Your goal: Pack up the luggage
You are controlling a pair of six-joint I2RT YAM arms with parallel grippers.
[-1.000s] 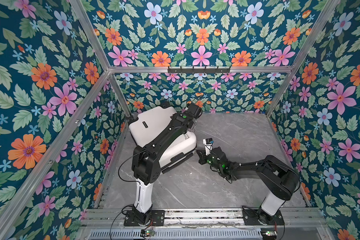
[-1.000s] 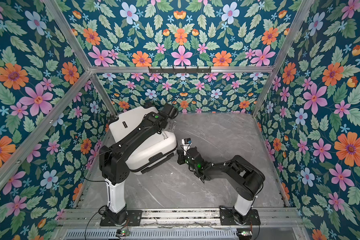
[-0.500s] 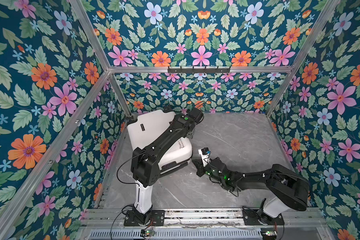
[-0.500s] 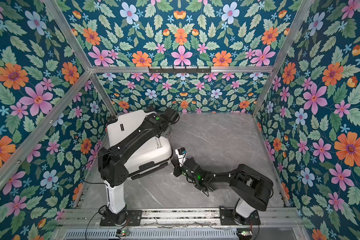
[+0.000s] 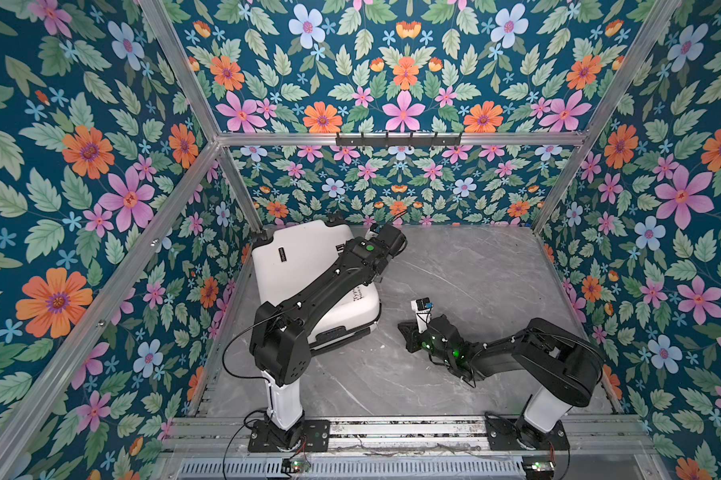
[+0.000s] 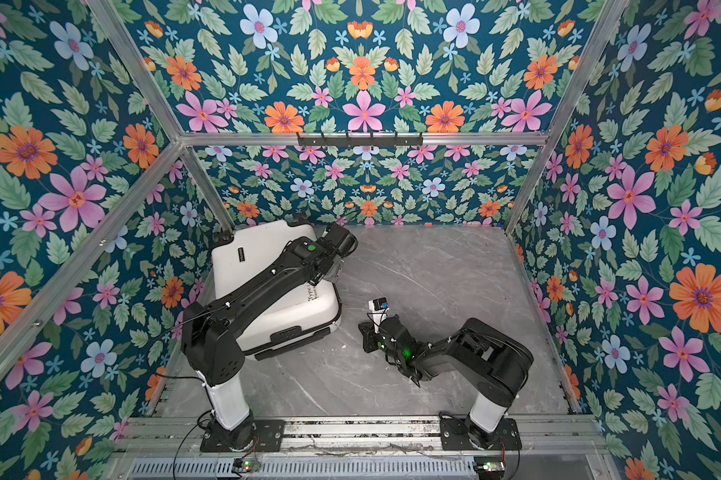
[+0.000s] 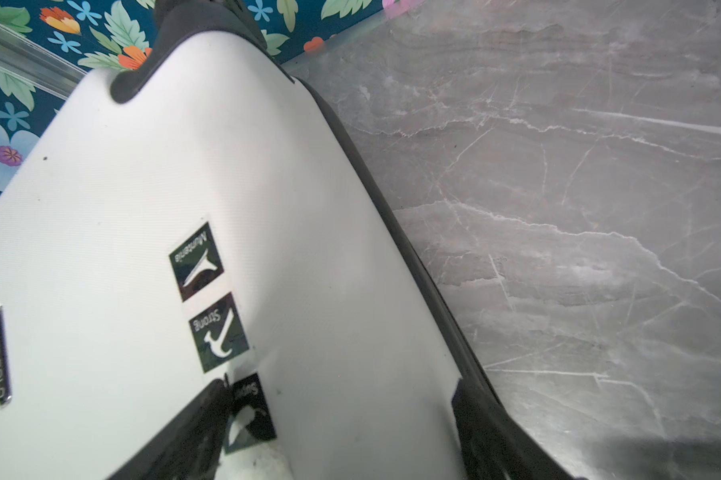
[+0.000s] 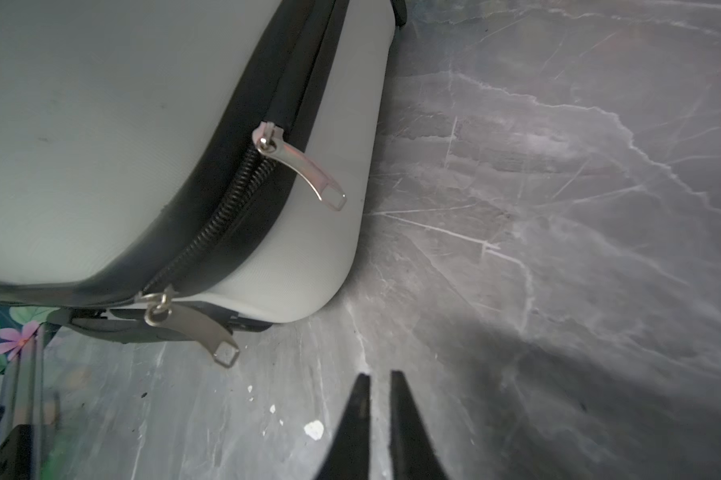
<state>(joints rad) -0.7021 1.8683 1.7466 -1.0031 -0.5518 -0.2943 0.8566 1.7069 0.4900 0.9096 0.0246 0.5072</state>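
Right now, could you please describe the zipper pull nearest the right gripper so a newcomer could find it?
Find the white suitcase in the table's far left corner, then follow its zipper band to the rounded corner facing the right gripper. Two silver pulls hang there: the nearest pull sits beside the black side handle, while the other pull sits farther along the band.
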